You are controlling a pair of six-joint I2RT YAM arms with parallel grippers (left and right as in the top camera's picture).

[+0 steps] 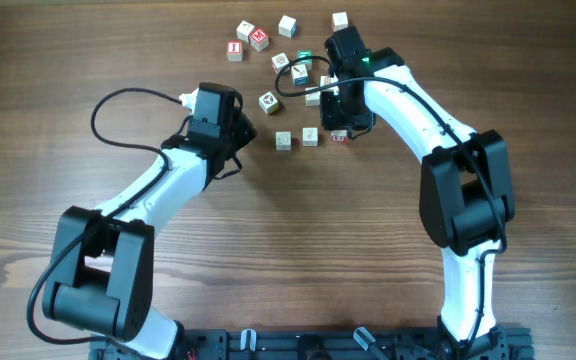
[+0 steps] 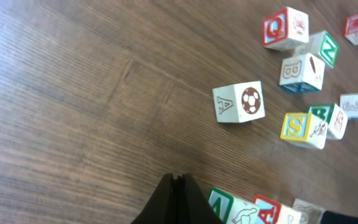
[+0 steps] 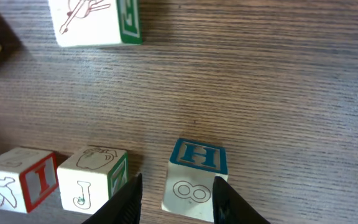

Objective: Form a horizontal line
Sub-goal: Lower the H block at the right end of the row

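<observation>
Overhead view: horizontal line (image 1: 310,136) of three pale cubes lies mid-counter (image 1: 68,60), cubes slightly apart, its end cube under the right arm. Right wrist view: right fingers (image 3: 126,204) parted astride the blue-H cube (image 3: 194,180), one touching it, a gap at the other; green-J cube (image 3: 95,177) and red-I cube (image 3: 18,182) alongside. Left fingers (image 2: 166,208) clenched together, holding nothing. Loose cubes (image 1: 258,38) scattered behind.

My left arm (image 1: 158,185) and right arm (image 1: 408,100): white shells, bulky black joint housings. A thin black cable (image 1: 118,95) loops off my left wrist. Small green light (image 1: 365,60) on the right wrist. Left gripper (image 2: 176,185) and right gripper (image 3: 178,190) are matte black.
</observation>
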